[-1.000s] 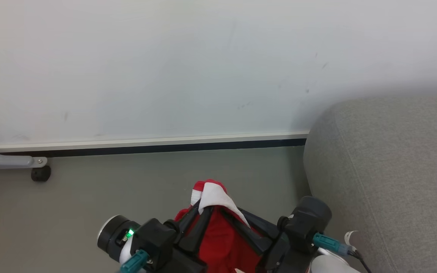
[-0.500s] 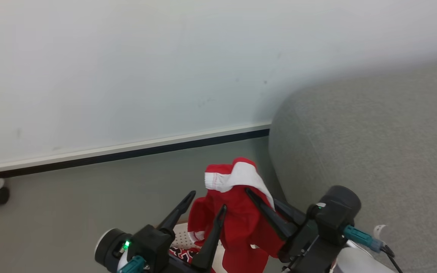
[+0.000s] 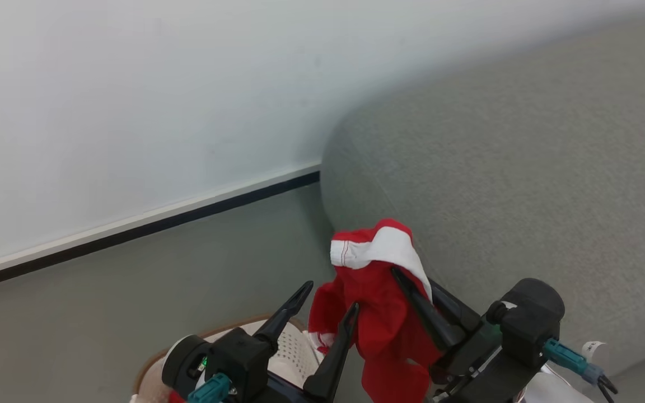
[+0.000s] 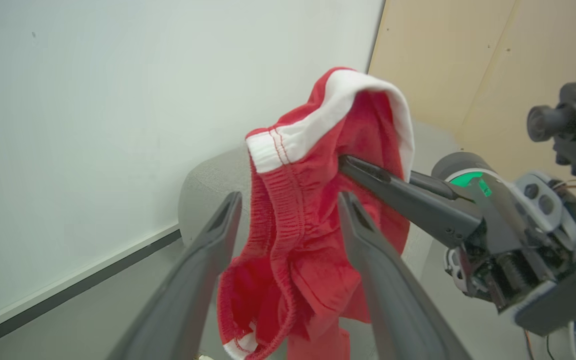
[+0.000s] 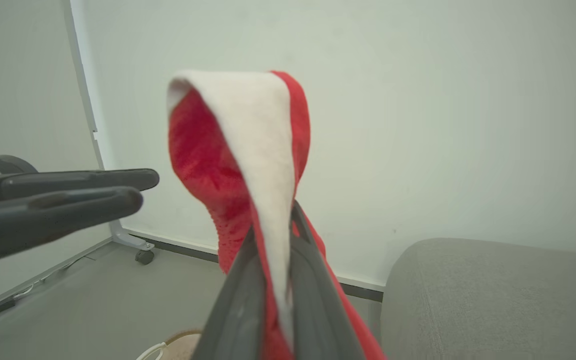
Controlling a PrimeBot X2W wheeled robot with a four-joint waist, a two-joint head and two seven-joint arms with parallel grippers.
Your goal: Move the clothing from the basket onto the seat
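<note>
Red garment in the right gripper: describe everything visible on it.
The garment is soft red cloth with a white band and a gathered, stitched waistband. It hangs crumpled in mid-air, white band flopped over the top, pinched in the shut right gripper. The left gripper has its open fingers flanking it; contact unclear. Basket lower down, sofa behind.

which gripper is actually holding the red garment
The right gripper: its fingers are pinched shut on the red garment, while the left gripper has its fingers spread wide, gripping nothing.
</note>
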